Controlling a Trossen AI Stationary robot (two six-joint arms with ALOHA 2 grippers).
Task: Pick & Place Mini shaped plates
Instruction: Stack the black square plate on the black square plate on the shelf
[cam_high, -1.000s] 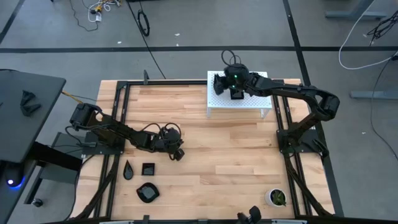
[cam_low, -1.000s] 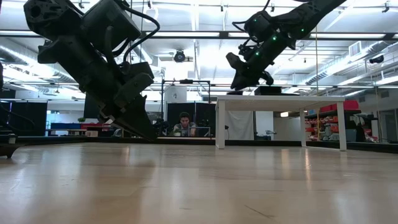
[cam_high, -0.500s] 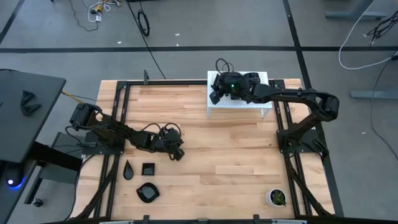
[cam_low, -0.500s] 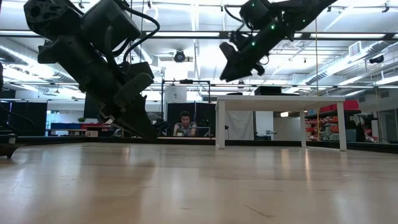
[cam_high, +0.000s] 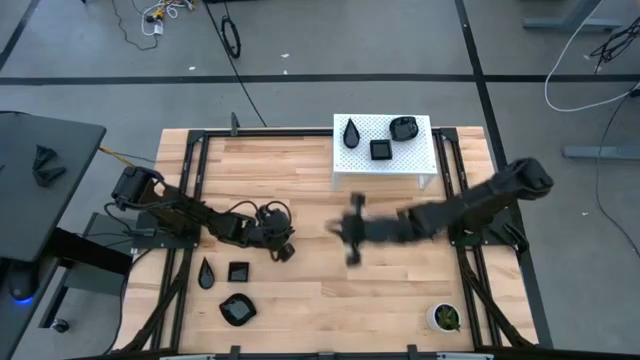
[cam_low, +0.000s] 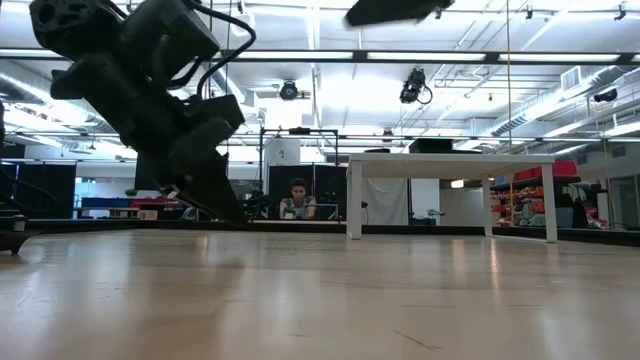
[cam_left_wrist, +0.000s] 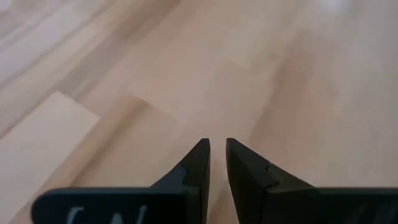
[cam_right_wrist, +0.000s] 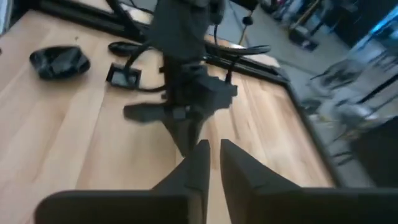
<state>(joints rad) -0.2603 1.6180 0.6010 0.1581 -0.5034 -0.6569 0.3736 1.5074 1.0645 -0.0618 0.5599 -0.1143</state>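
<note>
1. We are seeing six mini shaped plates: three on the white stand (cam_high: 383, 168), three well left of it near the table's front edge.
2. The stand's teardrop plate (cam_high: 351, 132) is pointing away from the front edge.
3. The right gripper (cam_high: 351, 238), nearly closed and empty, is hanging before the stand.
4. The left gripper (cam_high: 284, 250), nearly closed, is holding nothing.

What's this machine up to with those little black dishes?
Two robot arms are sorting small black dishes. Three dishes sit on the white stand: a teardrop one, a square one and a rounded one. Three more lie on the wooden table near its left front corner. The right gripper is over mid-table, holding nothing. The left gripper waits low over the table, fingers nearly together.
</note>
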